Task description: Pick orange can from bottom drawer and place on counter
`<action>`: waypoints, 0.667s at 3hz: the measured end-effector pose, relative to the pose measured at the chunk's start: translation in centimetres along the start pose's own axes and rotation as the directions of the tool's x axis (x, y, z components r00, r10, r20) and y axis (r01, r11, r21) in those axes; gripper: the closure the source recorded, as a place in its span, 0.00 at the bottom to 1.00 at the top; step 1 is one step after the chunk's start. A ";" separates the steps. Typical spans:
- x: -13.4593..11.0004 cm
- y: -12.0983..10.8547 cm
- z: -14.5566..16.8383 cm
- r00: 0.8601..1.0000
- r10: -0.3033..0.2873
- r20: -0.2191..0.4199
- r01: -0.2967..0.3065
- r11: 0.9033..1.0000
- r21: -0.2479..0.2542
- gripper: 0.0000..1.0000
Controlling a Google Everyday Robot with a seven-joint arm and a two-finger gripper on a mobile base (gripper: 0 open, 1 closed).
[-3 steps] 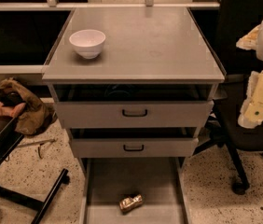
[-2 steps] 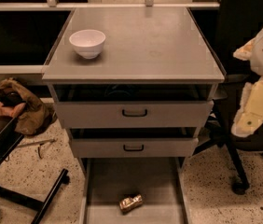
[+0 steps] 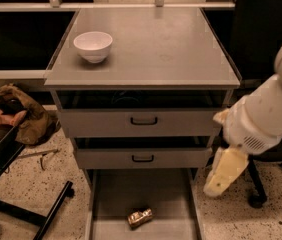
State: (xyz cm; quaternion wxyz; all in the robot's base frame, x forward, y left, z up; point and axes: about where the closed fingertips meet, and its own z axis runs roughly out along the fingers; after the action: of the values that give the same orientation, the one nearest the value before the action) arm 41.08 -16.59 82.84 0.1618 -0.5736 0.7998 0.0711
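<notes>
The orange can (image 3: 140, 217), small, shiny and dented, lies on its side in the open bottom drawer (image 3: 141, 190), near its front middle. My gripper (image 3: 221, 178) hangs at the end of the white arm at the right. It is beside the cabinet's right side, above and to the right of the bottom drawer, well apart from the can. It holds nothing that I can see. The grey counter (image 3: 156, 49) tops the cabinet.
A white bowl (image 3: 93, 46) stands on the counter's left part. Two grey drawers with black handles (image 3: 144, 120) sit above the bottom drawer. A brown bag (image 3: 23, 115) and a black chair base (image 3: 51, 210) are on the floor at left, and an office chair wheel (image 3: 256, 200) at right.
The arm has swung down and to the left, bringing the gripper from beside the counter's level to beside the lower drawers. The can and bowl have not moved.
</notes>
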 end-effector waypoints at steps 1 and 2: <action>0.9 1.3 1.8 1.000 0.009 -0.014 -0.010 1.000 -0.030 0.00; 0.9 1.3 1.8 1.000 0.009 -0.014 -0.010 1.000 -0.030 0.00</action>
State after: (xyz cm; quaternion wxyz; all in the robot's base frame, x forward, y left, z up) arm 39.91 -16.40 80.76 0.1472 -0.5727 0.8025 0.0798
